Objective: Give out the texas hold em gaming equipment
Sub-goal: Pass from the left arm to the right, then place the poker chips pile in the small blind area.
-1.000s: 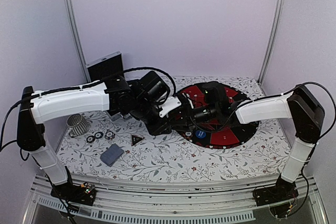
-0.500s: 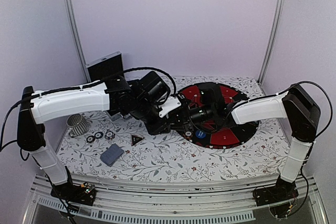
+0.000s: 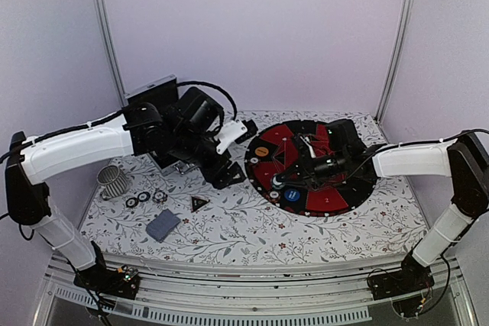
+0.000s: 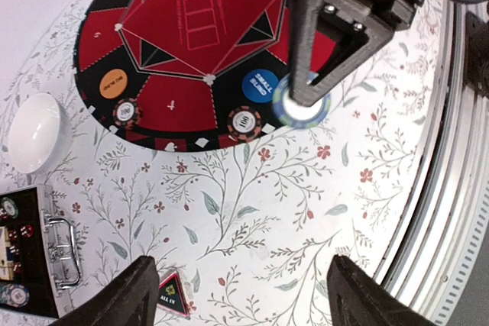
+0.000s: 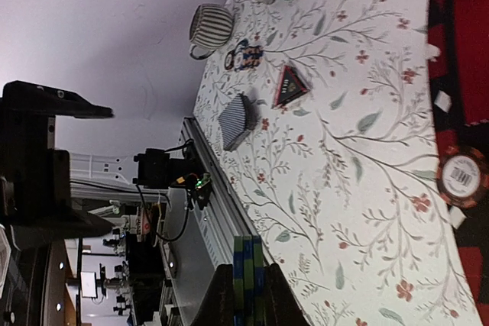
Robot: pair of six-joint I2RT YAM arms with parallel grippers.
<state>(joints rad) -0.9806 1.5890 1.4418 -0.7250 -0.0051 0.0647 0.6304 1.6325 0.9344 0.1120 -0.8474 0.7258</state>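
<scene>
Gripping teal chips (image 5: 248,265) (count unclear), right jaws closed, left jaws wide, empty, two red chips (image 4: 244,122).

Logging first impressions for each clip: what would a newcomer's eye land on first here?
The round red and black poker mat on the right half of the flowery table, with a blue disc and an orange disc on its black border. At its near-left edge the right hand pinches a chip stack, while the left hand hangs open just left of the mat.
</scene>
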